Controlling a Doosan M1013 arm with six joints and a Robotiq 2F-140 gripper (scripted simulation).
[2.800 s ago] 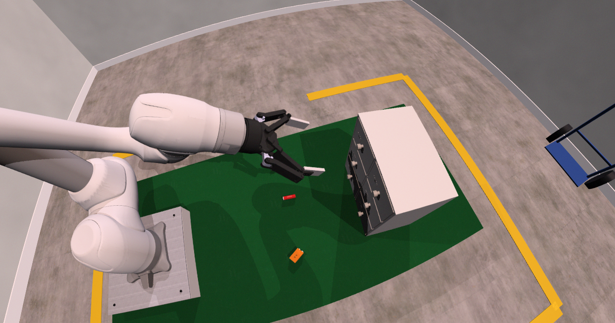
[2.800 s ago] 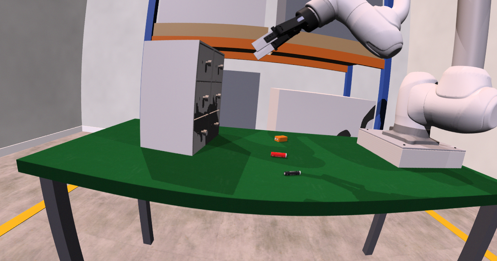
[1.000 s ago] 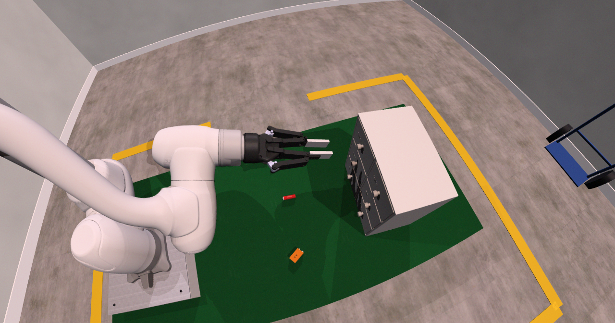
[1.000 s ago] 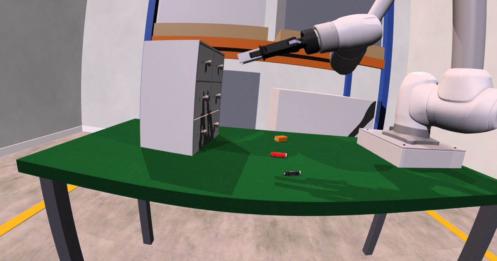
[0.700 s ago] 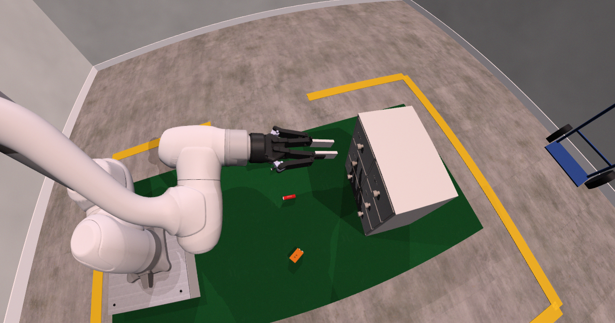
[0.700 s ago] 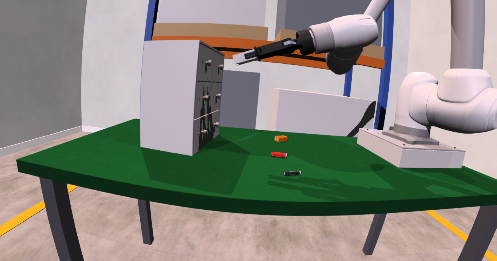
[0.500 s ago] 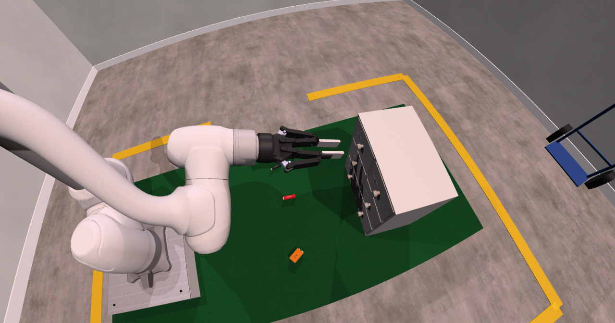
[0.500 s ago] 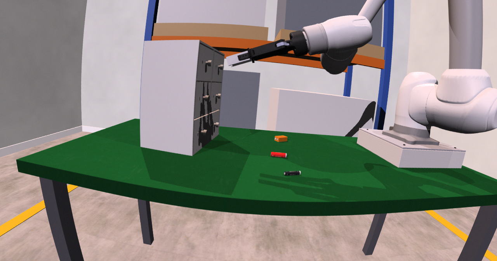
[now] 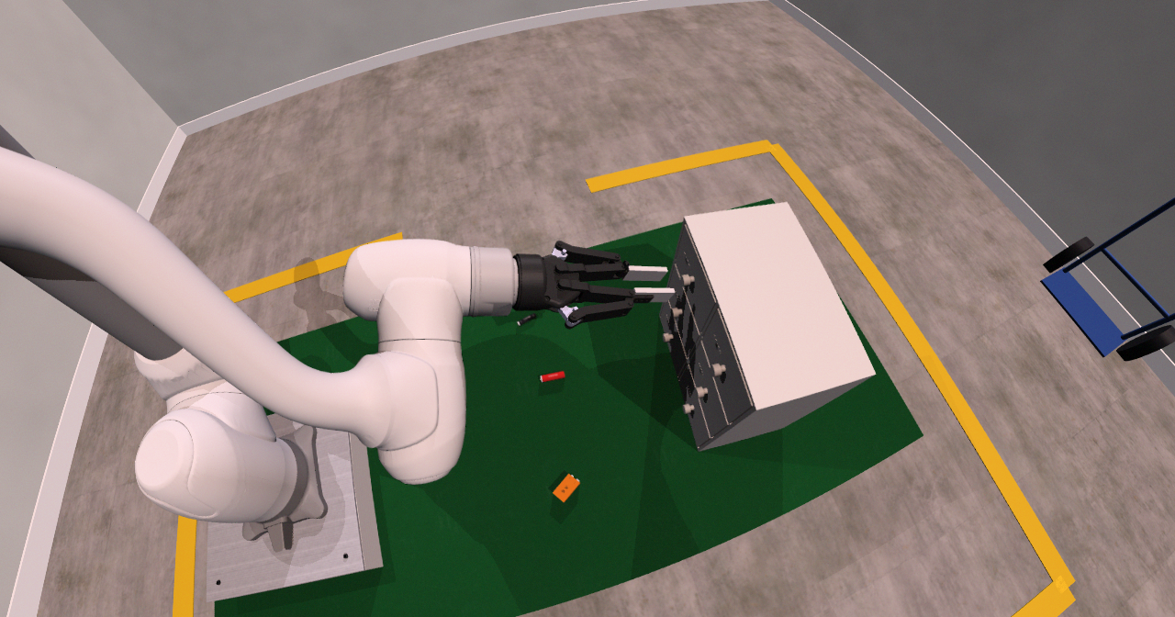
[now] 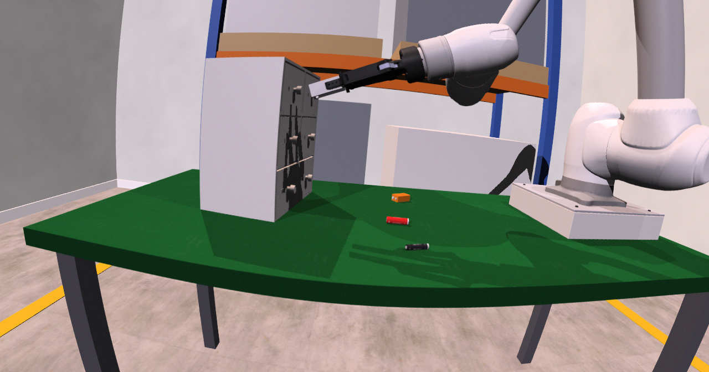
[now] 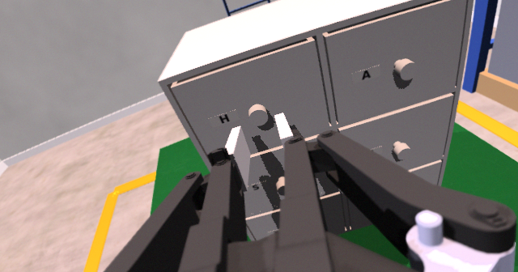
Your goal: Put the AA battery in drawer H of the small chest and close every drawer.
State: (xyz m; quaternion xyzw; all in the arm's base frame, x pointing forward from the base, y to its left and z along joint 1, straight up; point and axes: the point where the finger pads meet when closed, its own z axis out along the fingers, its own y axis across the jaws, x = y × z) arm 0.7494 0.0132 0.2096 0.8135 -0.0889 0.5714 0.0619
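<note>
A tall shelf rack (image 10: 553, 72) (image 11: 478, 41) stands behind the green table (image 9: 509, 531) (image 10: 347, 290) (image 11: 174, 163). My white arm (image 9: 419, 408) (image 10: 476, 52) reaches over that table toward the small chest (image 9: 772, 301) (image 10: 237, 137) (image 11: 251, 35), which stands upright. A blue hand truck (image 9: 1081, 315) (image 11: 248, 6) is on the floor beyond, well apart from the chest.

My pincer (image 9: 670, 281) (image 10: 313, 91) (image 11: 261, 134) is spread only a little, pinching nothing, its white pads pointing slightly down at the chest's front. Ahead of me is drawer H (image 9: 697, 301) (image 10: 289, 104) (image 11: 295, 78), top row, pushed in like its neighbour drawer A (image 11: 376, 49). The round knob (image 9: 688, 280) (image 10: 297, 89) (image 11: 257, 114) of H is near my tips; I cannot tell whether they touch it.

The orange block battery (image 9: 565, 487) (image 10: 400, 197) lies on the table, farthest from me of the three loose pieces. The red battery (image 9: 552, 376) (image 10: 397, 220) lies between it and the black battery (image 9: 526, 319) (image 10: 416, 246). I cannot read which cylinder is the AA battery, but both lie on the tabletop, outside H, whose shut front bars the way in.
</note>
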